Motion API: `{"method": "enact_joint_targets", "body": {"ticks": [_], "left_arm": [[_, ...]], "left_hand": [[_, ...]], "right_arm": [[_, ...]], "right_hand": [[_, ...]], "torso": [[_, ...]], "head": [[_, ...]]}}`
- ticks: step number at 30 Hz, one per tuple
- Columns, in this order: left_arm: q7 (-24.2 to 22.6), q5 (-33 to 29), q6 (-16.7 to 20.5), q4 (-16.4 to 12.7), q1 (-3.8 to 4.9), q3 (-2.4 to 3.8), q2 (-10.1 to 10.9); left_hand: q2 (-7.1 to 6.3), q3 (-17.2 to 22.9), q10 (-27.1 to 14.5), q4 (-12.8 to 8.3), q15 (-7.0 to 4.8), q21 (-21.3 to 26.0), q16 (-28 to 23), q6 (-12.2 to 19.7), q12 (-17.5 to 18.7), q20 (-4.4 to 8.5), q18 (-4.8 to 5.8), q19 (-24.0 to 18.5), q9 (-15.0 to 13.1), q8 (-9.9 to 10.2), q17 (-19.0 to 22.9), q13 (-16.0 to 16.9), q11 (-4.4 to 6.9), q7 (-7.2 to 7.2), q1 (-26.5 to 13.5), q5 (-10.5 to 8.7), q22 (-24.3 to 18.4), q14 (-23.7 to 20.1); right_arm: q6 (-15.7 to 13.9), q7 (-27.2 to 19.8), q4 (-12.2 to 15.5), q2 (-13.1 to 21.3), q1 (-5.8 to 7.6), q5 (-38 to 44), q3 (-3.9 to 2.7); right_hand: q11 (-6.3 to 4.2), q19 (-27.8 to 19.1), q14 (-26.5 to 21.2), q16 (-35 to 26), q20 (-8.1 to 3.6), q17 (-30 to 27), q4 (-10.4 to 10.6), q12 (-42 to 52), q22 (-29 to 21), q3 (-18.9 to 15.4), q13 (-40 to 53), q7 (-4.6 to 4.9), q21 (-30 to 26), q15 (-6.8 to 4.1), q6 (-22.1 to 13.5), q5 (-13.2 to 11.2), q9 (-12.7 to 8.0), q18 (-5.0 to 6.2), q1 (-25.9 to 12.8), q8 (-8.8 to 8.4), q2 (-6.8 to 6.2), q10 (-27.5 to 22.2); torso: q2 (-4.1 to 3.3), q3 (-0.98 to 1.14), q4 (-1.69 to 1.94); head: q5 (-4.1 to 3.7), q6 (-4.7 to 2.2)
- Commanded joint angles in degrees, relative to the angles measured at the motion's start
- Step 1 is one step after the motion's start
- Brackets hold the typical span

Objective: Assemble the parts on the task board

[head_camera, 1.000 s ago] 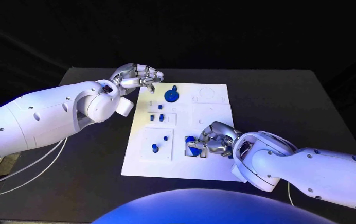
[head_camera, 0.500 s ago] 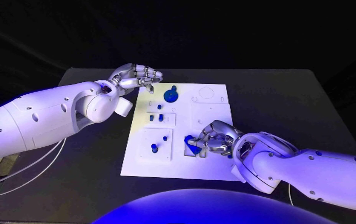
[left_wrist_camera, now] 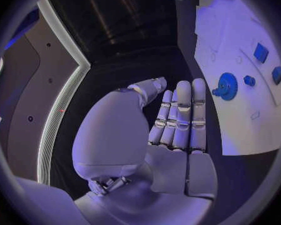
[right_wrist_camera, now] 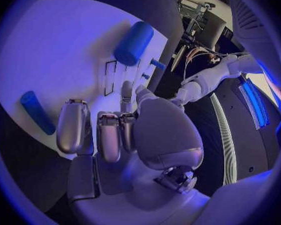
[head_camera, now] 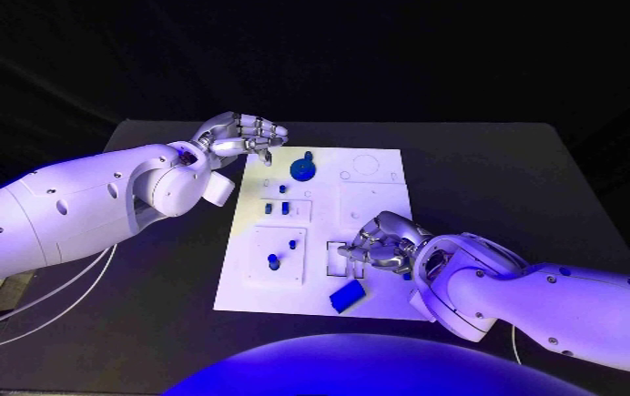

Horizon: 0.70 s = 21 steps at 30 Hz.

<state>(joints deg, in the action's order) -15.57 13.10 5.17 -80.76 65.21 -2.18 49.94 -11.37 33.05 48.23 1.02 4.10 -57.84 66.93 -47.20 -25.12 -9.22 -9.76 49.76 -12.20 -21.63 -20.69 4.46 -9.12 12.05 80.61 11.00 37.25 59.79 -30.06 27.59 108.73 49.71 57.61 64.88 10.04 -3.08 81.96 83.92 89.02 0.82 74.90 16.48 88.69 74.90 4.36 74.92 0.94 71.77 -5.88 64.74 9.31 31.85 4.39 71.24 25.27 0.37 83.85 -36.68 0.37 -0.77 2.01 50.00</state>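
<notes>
Black table [head_camera: 499,168] carries the white task board [head_camera: 374,205] at its middle. Left hand [head_camera: 243,137] hovers straight-fingered and empty at the board's far corner, likely waiting. Right hand [head_camera: 381,243], fingers curled on nothing, hangs over a slot; the thick blue part [head_camera: 348,296] lies loose just beside it, near the board's front edge.

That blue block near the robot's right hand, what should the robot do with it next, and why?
Probably reach the right hand down to pick up the blue block. The block lies loose on the board's near edge, outside any slot, and that hand hovers beside it holding nothing.
</notes>
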Motion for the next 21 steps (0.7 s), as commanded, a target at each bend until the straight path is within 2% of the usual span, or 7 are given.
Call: {"method": "enact_joint_targets", "body": {"ticks": [1, 15, 21], "left_arm": [[-0.3, -0.15, -0.79, -0.17, 0.02, 0.05, -0.06], [-0.28, -0.15, -0.77, -0.15, 0.02, 0.05, -0.02], [-0.31, -0.15, -0.77, -0.14, 0.02, 0.05, -0.03]], "left_hand": [[0.37, 0.0, -0.39, -0.41, 0.07, -0.09, 0.36, 0.52, -0.2, -0.23, -0.85, -0.33, 0.06, -0.2, 0.03, 0.0, 0.18, 0.34, -0.28, 0.27, 0.02, -0.52], [0.37, 0.0, -0.39, -0.41, 0.07, -0.09, 0.36, 0.52, -0.2, -0.23, -0.85, -0.33, 0.06, -0.2, 0.03, 0.0, 0.18, 0.34, -0.28, 0.27, 0.02, -0.52], [0.37, 0.0, -0.39, -0.41, 0.07, -0.09, 0.36, 0.52, -0.2, -0.23, -0.85, -0.33, 0.06, -0.2, 0.03, 0.0, 0.18, 0.34, -0.28, 0.27, 0.02, -0.52]], "right_arm": [[1.03, 0.85, -0.01, -0.08, -0.07, 1.07, 0.01], [0.02, -0.23, 0.06, 0.28, -0.07, 2.17, 0.01], [0.19, -1.63, 0.21, 0.61, -0.07, 2.31, 0.0]], "right_hand": [[0.13, 0.15, 5.3, 0.15, -0.33, 10.86, 0.24, 0.03, 4.96, -0.17, 14.15, 0.05, 0.17, -0.18, -0.2, -0.34, 0.01, -0.39, -0.99, -0.2, 0.02, 5.7], [0.15, 0.13, 5.29, 0.13, -0.32, 10.8, 0.27, -0.08, 4.95, -0.34, 14.08, 0.07, 0.1, -0.16, -0.18, -0.35, 0.03, -0.38, -1.42, -0.2, -0.07, 5.66], [0.13, 0.1, 5.25, 0.09, -0.31, 10.6, -0.03, -0.37, 4.95, -0.51, 13.89, 0.03, 0.0, -0.15, -0.41, -0.31, 0.05, -0.37, -1.14, -0.3, -0.81, 5.57]], "torso": [[0.01, -0.01, -0.03], [-0.03, 0.04, -0.01], [-0.03, 0.05, -0.04]], "head": [[0.01, 0.0], [0.06, 0.0], [0.04, 0.0]]}}
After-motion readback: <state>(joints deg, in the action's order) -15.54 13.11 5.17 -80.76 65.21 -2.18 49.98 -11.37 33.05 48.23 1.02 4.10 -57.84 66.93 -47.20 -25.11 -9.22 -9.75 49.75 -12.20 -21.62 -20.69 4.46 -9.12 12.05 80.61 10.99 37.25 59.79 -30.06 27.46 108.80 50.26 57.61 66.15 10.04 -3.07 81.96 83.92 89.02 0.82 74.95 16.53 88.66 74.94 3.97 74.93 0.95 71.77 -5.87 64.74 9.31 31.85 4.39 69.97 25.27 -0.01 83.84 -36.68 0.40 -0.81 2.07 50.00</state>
